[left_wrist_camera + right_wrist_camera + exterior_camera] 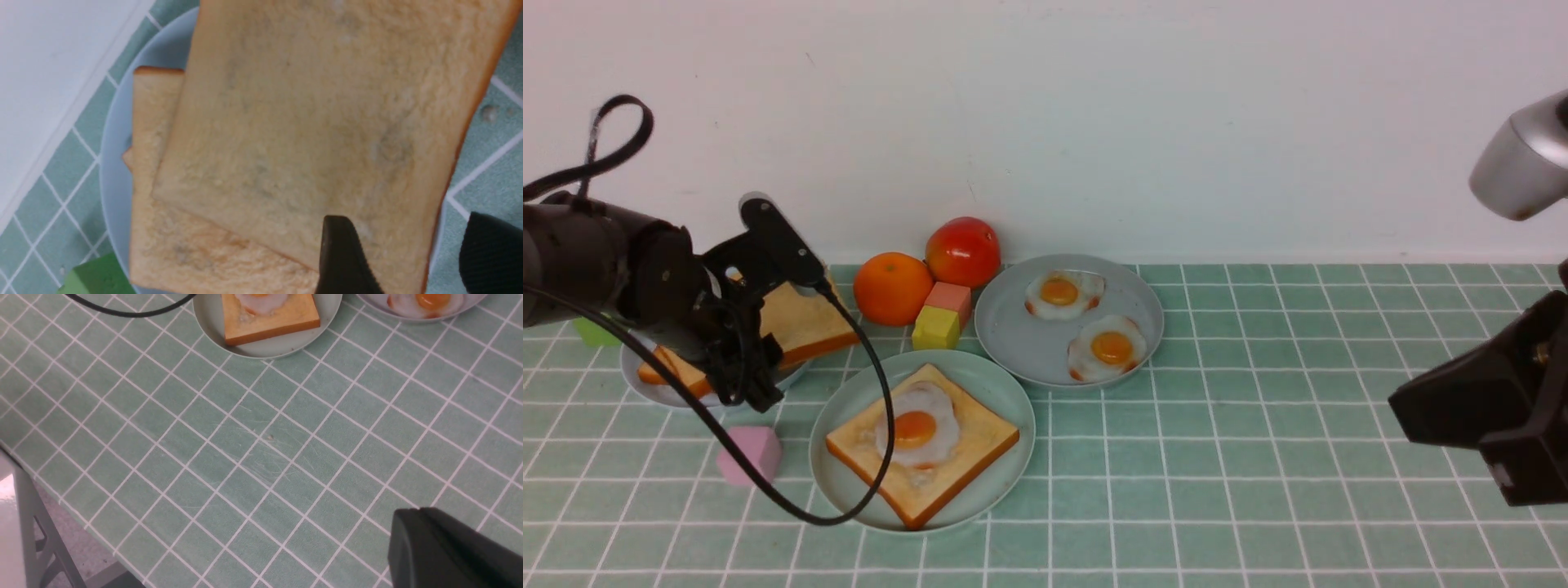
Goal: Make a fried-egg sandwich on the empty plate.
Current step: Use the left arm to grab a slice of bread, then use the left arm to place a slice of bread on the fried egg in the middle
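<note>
No legible text (any view)

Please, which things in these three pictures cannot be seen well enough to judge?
Toast pile, front view: the left gripper and its arm cover much of it, so the slice count is unclear.
Same pile, left wrist view: the top slice hides what lies beneath and runs past the picture's edges.
Green block, front view: mostly behind the left arm.
Mint-green plate, right wrist view: cut off by the picture's edge.
</note>
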Controlling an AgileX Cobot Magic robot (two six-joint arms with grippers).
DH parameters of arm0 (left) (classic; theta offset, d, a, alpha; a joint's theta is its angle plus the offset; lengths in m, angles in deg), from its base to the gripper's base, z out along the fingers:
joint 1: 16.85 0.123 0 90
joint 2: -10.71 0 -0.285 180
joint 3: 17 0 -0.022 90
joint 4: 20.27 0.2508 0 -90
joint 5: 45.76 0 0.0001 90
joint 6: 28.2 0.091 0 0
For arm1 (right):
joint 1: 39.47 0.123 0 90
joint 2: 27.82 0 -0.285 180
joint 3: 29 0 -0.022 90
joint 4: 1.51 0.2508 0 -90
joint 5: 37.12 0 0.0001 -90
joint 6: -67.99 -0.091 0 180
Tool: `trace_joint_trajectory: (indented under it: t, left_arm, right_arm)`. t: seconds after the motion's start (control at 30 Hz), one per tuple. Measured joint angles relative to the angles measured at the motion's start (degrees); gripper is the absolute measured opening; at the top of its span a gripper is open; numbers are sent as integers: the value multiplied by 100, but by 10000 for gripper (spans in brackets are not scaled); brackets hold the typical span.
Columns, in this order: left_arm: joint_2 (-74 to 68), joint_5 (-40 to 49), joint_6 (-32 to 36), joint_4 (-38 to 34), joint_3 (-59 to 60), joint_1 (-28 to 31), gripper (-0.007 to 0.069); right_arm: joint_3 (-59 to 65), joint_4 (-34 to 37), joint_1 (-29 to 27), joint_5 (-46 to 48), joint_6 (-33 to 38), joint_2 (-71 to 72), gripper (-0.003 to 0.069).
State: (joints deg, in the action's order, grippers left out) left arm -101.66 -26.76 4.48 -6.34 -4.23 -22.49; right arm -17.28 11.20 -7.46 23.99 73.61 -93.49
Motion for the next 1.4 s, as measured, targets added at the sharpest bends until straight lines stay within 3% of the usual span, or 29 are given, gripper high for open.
trace_joint_trajectory:
  t: [0.5, 0.63, 0.7, 0.83, 1.3, 1.4]
  left_arm:
    - [-181, -228, -31, 239, -1, 0, 368]
    - [-181, -208, -209, 239, -6, 0, 272]
    - [-181, -200, -251, 239, -6, 0, 177]
    - [-181, -200, -259, 290, -6, 0, 69]
    - [435, -55, -364, 244, -6, 0, 62]
    - [795, 396, -774, 124, -6, -138, 62]
  right_arm:
    - [0, 0, 0, -13, 0, 0, 32]
    - [0, 36, 0, -13, 0, 0, 32]
    - [0, 36, 0, -13, 0, 0, 32]
    - [0, 59, 0, -13, 0, 0, 32]
    - [0, 171, 0, 23, 0, 0, 43]
    - [0, 171, 0, 23, 13, 0, 43]
